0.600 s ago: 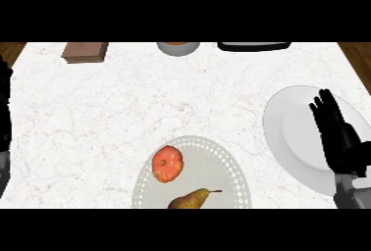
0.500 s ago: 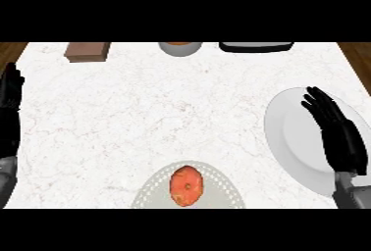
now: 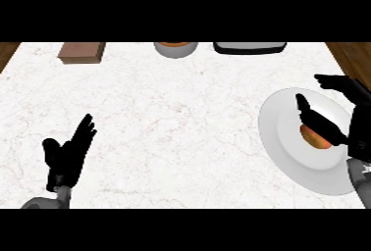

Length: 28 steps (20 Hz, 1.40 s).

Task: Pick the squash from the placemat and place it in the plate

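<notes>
Along the far edge of the white marbled table stand a brown rectangular block, a grey round bowl with something orange inside, and a dark flat tray; wooden flooring shows at both far corners. Nothing lies between these and the hands. At the right sits a smooth, glossy white round plate. The orange, rounded squash rests over the plate, partly hidden by the right hand, whose thumb and fingers are spread apart above it. The left hand is at the lower left above the table, fingers straight and spread, holding nothing.
</notes>
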Each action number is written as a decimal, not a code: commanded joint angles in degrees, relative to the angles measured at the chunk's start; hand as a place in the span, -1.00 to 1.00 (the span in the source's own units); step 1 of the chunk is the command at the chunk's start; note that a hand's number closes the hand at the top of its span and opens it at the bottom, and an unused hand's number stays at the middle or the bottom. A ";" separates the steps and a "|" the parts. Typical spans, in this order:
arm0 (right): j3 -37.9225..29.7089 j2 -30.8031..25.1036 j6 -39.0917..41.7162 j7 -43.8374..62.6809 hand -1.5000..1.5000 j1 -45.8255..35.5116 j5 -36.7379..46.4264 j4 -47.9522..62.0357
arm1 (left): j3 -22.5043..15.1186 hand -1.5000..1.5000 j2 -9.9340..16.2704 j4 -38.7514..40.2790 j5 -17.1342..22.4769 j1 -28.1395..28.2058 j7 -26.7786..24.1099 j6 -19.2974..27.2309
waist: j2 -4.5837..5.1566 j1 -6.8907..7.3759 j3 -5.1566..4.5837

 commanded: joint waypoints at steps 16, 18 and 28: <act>25.68 5.47 16.96 45.80 -1.00 5.19 45.24 -19.22 | -4.01 0.00 -4.18 -3.32 1.72 2.23 7.03 -0.97 | -0.23 1.66 0.38; 27.96 8.38 23.03 52.97 -1.00 1.72 48.64 -20.45 | -2.66 0.00 -2.75 -2.74 2.15 1.83 5.69 -2.58 | -0.06 2.36 0.36; 36.44 32.01 42.87 76.22 -1.00 -12.00 60.01 -10.50 | -4.24 0.00 -5.76 -1.18 0.72 0.31 5.91 -1.98 | 0.52 3.23 0.78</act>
